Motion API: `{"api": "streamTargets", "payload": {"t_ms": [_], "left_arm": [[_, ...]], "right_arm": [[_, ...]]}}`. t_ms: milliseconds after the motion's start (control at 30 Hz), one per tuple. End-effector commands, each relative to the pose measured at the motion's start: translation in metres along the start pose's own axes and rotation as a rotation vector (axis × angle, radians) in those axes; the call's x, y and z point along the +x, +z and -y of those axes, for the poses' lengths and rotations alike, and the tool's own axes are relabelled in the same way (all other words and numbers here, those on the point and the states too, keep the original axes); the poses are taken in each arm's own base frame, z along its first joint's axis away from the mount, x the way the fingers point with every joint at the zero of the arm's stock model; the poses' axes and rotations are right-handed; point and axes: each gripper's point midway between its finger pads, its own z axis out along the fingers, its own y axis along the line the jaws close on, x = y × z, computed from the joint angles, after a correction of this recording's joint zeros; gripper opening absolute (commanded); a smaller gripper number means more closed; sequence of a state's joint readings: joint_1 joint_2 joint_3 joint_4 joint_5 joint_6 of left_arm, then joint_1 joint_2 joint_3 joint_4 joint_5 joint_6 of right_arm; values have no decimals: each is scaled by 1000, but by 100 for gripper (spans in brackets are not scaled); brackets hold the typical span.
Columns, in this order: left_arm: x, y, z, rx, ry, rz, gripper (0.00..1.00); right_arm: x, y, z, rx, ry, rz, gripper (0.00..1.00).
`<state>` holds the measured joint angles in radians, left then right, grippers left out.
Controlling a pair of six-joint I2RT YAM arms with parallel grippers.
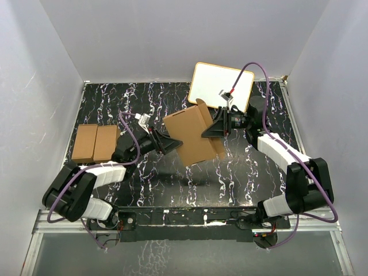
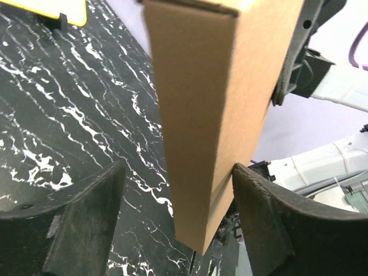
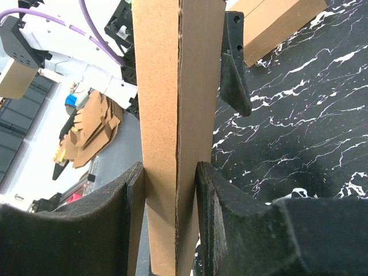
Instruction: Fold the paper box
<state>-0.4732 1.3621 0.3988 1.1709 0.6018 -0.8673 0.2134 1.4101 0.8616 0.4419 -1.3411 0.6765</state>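
The paper box is a flat brown carton held above the middle of the black marbled table, with a flap sticking up at its top. My right gripper is shut on its right edge; in the right wrist view both pads press the folded cardboard at the gripper. My left gripper is open around the box's left end. In the left wrist view the box stands between the jaws of the gripper: the right finger touches it, the left finger is apart from it.
A twin pair of brown cartons lies at the table's left side, also in the right wrist view. A white board with a yellow rim lies at the back right, its corner in the left wrist view.
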Motion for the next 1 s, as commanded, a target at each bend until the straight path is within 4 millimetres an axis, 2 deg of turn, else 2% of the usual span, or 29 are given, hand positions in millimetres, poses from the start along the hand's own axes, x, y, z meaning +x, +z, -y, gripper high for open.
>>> {"api": "streamTargets", "payload": {"t_ms": [0,367,767,967], "left_arm": [[-28,9,31,136,15,75,66],[-22,14,14,62,-23,68,23],[-15,22,-14,-59,-97,83,8],[-10,28,-25,-113,-136,72,4]], "right_arm": [[-10,5,-11,-44,-53,-8,33],[-13,5,41,198,-101,-8,36],[-4,9,87,473,-226,-108,49],[1,13,107,619,-309,-178,50]]}}
